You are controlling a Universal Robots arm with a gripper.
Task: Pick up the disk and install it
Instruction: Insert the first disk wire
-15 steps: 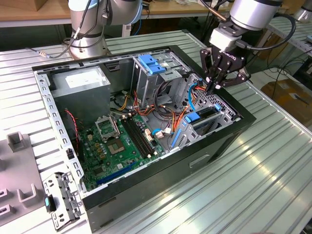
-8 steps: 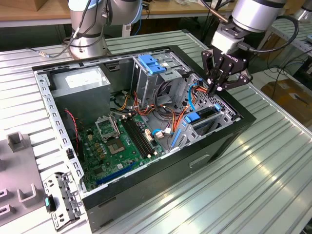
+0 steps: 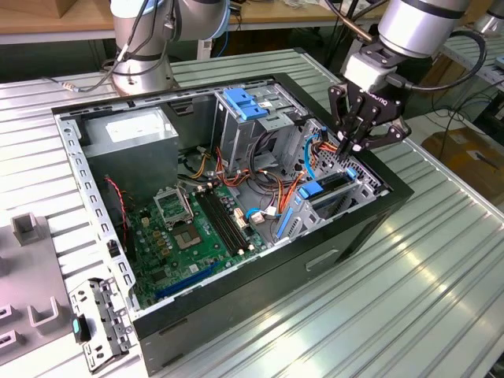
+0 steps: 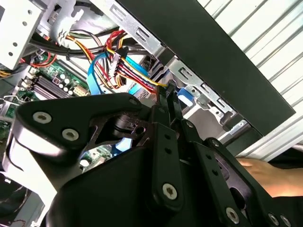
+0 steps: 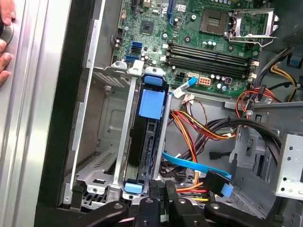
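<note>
The end effector (image 3: 352,144) hung over the drive cage at the corner of the open computer case (image 3: 378,213) on the exterior view's right. Its black fingers (image 4: 166,101) were drawn narrow, nearly together, their tips just beside the end of the disk (image 5: 144,142); whether they pinched it could not be told.

The disk stood on edge in a slot of the metal drive cage (image 5: 97,156), framed by its bright blue carrier rail, with a blue tab at each end. In the exterior view the disk (image 3: 324,187) showed as a blue-edged slab in the cage, below the end effector.

Beside the cage ran a flat blue data cable (image 5: 191,163) and a bundle of red, yellow and orange power wires (image 5: 196,125). The green motherboard (image 3: 189,228) lay on the case floor, and a grey metal box (image 3: 130,130) with a white label sat in the far corner; its print could not be read.

The case rested on a ribbed metal desk (image 3: 409,299). A person's hand (image 5: 5,33) rested on the desk just outside the case wall.
</note>
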